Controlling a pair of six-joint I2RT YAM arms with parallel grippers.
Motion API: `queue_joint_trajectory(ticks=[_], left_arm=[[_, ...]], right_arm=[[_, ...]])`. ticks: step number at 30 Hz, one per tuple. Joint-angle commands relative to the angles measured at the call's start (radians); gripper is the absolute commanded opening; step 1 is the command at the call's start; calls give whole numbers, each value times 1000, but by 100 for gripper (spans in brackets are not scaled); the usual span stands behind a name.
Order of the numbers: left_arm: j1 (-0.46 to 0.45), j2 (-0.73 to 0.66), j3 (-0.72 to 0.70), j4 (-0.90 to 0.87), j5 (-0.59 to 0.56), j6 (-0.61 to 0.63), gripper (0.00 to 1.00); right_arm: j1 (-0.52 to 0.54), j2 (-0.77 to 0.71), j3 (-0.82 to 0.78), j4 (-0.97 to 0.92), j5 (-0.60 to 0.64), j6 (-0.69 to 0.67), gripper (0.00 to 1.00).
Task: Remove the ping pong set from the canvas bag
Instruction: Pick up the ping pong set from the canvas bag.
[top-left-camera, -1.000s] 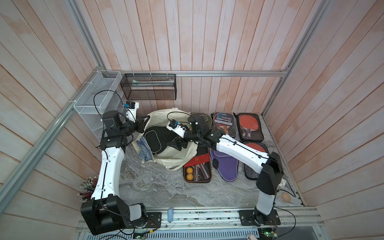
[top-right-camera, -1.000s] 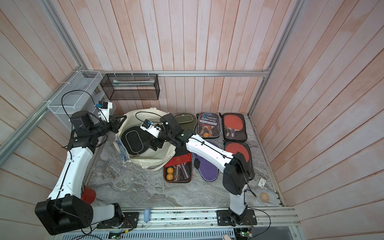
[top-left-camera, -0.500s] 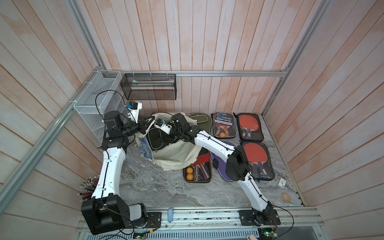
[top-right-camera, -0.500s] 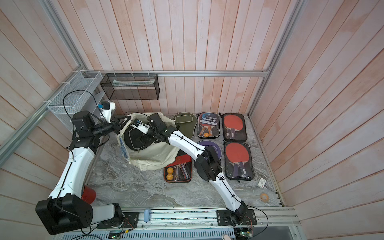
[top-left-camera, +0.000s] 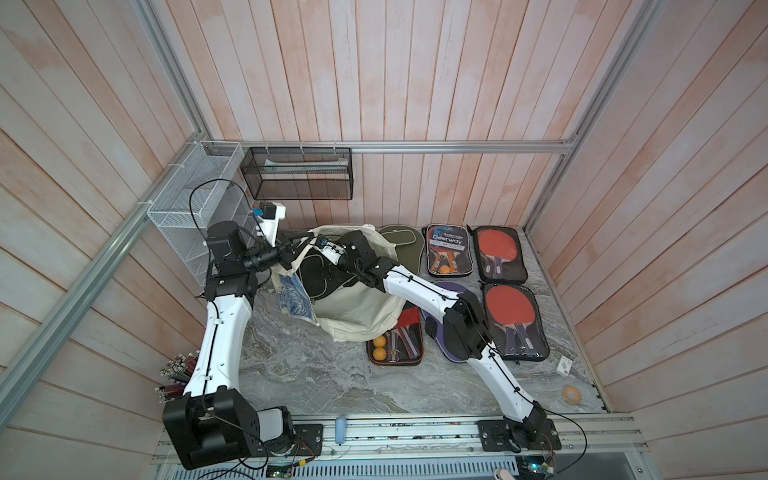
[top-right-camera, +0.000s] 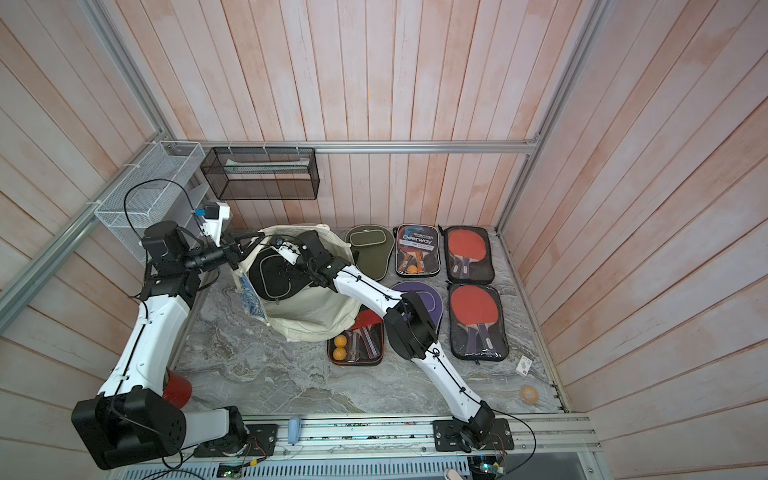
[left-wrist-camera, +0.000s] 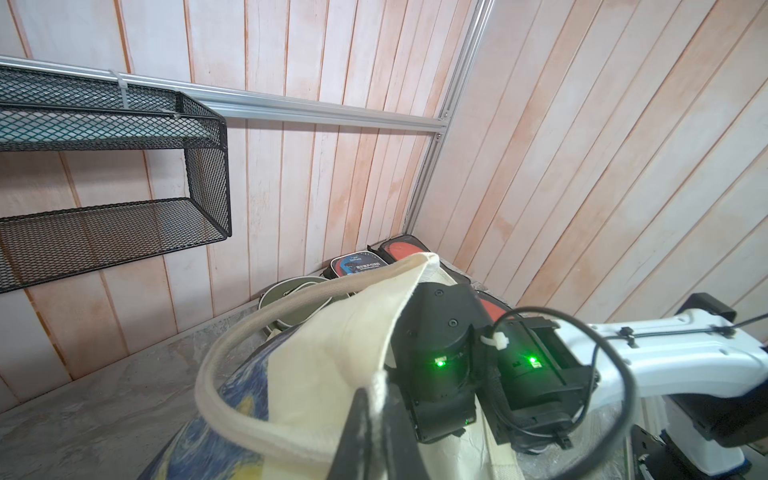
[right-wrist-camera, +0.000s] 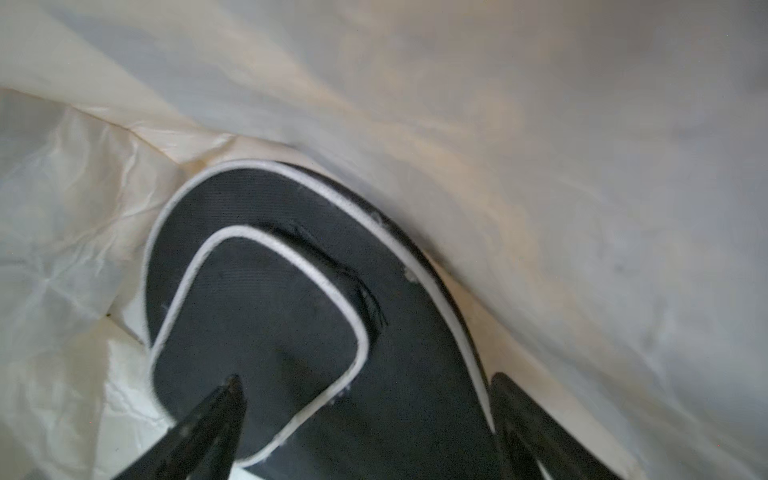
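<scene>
1. Top views both show the grey table (top-left-camera: 291, 374) in the lower middle of the frame. The canvas bag (top-left-camera: 357, 307) lies left of centre, its mouth open toward the upper left.
2. The right arm (top-left-camera: 415, 286) reaches into that mouth. Its wrist blocks much of the opening, and its elbow covers part of a purple case (top-left-camera: 431, 330).
3. Five more paddle cases (top-left-camera: 498, 253) lie right of the bag. The open one with orange balls (top-left-camera: 395, 345) is partly under the bag's bottom.
4. The black paddle case (top-left-camera: 318, 278) sits inside the bag, against its wall.
5. The left gripper (left-wrist-camera: 376, 395) is pinched closed on the bag's rim, beside the rope handle (left-wrist-camera: 206, 374).
6. The right gripper (right-wrist-camera: 365, 379) is spread wide over the black paddle case. One finger is on its face, the other past its edge, clamping nothing.
7. A second ago the bag lay flatter and the arm hid the lower red-paddle case (top-left-camera: 513, 320). Now that case shows almost whole.
</scene>
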Motion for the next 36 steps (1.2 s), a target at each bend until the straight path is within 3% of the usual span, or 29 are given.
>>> queue_joint_trajectory(ticks=[1, 7, 11, 17, 22, 26, 36], left_arm=[[-15, -30, 8, 112, 102, -14, 0], [-16, -24, 12, 111, 108, -13, 0], [-16, -25, 19, 89, 105, -10, 0], [-16, -20, 27, 72, 98, 9, 0], [-16, -14, 30, 74, 98, 9, 0], [-16, -14, 32, 72, 97, 11, 0], [-16, -14, 20, 65, 80, 22, 0]], right_arm=[[-30, 49, 32, 29, -49, 1, 98], [-52, 81, 45, -26, -322, -60, 100], [-59, 96, 42, -35, -369, -66, 92], [-65, 97, 39, -59, -383, -86, 57], [-65, 87, 37, -68, -370, -105, 19], [-65, 80, 38, -65, -337, -110, 0], [-55, -13, 32, -63, -184, -133, 0]])
